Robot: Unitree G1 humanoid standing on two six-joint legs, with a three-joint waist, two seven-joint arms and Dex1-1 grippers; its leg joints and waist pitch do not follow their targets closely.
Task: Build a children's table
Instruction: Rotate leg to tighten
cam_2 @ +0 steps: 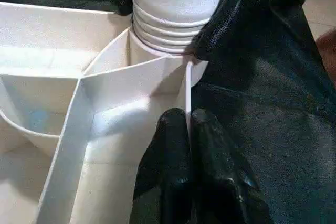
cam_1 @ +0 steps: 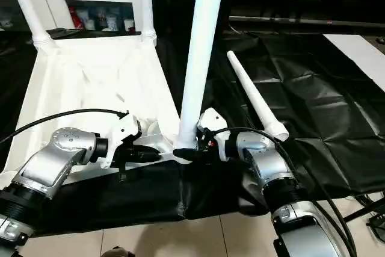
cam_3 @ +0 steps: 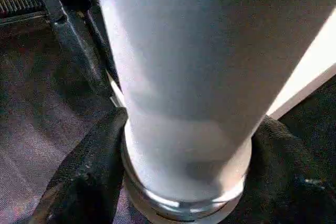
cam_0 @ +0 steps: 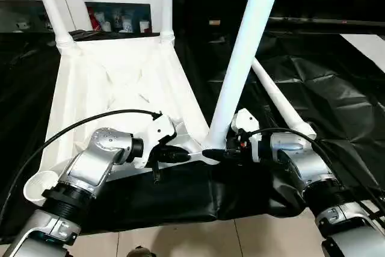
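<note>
On the left, the upturned table top (cam_0: pixel 114 82) is seen on the black-covered work table (cam_1: pixel 313 100), two legs (cam_0: pixel 51 4) already seated in its far sockets. Its near rim is pinched thin between the fingers of the left gripper (cam_2: pixel 188 129), steadying it. At centre, a third leg (cam_0: pixel 243 58) is clasped at its base by the right gripper (cam_3: pixel 184 182), right at the near corner socket. Further right, the fourth leg (cam_1: pixel 255 97) lies loose. Should the tilted leg be pressed off-axis, it could jam or the top could be levered free.
</note>
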